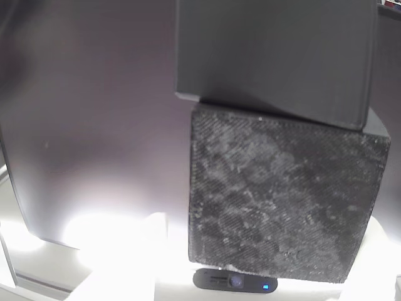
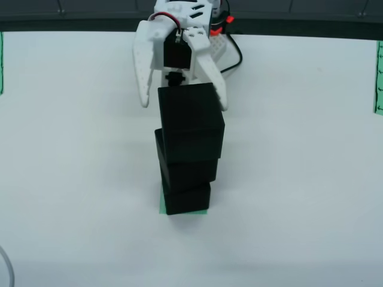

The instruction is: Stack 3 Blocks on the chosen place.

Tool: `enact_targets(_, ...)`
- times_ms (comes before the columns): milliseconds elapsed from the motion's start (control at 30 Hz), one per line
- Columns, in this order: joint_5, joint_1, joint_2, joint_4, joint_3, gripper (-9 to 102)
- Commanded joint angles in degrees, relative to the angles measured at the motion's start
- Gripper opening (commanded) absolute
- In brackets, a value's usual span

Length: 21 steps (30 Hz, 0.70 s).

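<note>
In the view from above, the white fingers (image 2: 143,72) stand spread apart, one on each side of the far upper part of the top block (image 2: 190,110). The left finger hangs clear of the block's left side with bare counter showing between them; the right finger (image 2: 216,84) lies close along the block's right far corner, and whether it touches cannot be told. The gripper (image 2: 184,101) is therefore open around the top block, not clamped on it. Behind the fingers sits the white arm (image 2: 179,18), with a black motor body, red and black wires, and a black cable looping off to the right.

The three black blocks stand in one stack near the middle of the white counter (image 2: 299,179). The top block rests on the middle block (image 2: 187,164), which rests on the bottom block (image 2: 187,198). The stack is not square: the middle block sticks out a little to the left of the top one. The bottom block sits on the chosen place (image 2: 161,204), whose green edge peeks out at the block's left and near sides.

Green-striped strips (image 2: 379,78) lie at the far left and right edges of the counter.

In the view that rides on the gripper, a rough-textured block face (image 1: 282,194) is seen very close, with a smooth dark grey part (image 1: 276,56) overlapping its upper edge. A small dark device with a blue light (image 1: 235,281) sits just below the block.
</note>
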State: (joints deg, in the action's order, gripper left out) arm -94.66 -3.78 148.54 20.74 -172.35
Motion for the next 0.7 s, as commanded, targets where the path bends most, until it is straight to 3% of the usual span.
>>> enact_targets(0, 0.35, -0.53, 2.46, 1.32, -0.26, 37)
enact_targets(300, 1.05, 0.26, 8.7, -9.14, -0.26, 37)
enact_targets(667, 6.15, 0.7, 22.76, -45.53, 10.9, 30)
